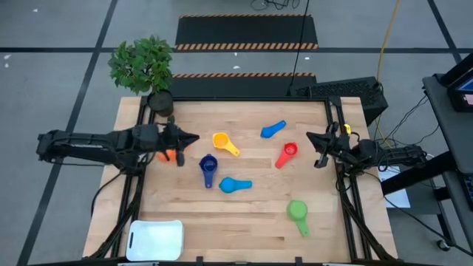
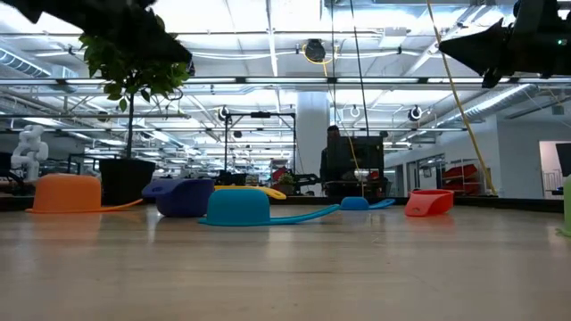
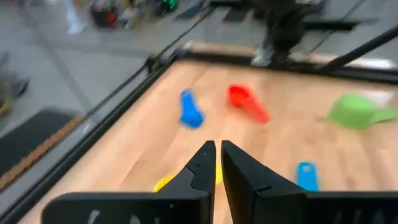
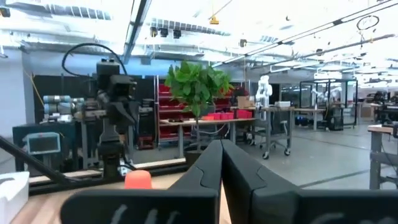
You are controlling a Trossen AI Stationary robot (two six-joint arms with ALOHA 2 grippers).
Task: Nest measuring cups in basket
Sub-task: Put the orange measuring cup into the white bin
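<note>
We see both arms raised over the bench (image 1: 244,222). Left gripper (image 1: 194,137) hangs above the orange cup (image 1: 165,155), jaws nearly pressed together, holding nothing. Right gripper (image 1: 310,137) waits at the right edge, jaws pressed together, empty. Loose on the bench: yellow cup (image 1: 224,142), dark blue cup (image 1: 208,169), light blue cup (image 1: 234,185), blue cup (image 1: 273,130), red cup (image 1: 286,154), green cup (image 1: 298,214). Basket (image 1: 156,240) sits at the front left corner, well apart from the cups. Plant (image 1: 144,68) at back left.
</note>
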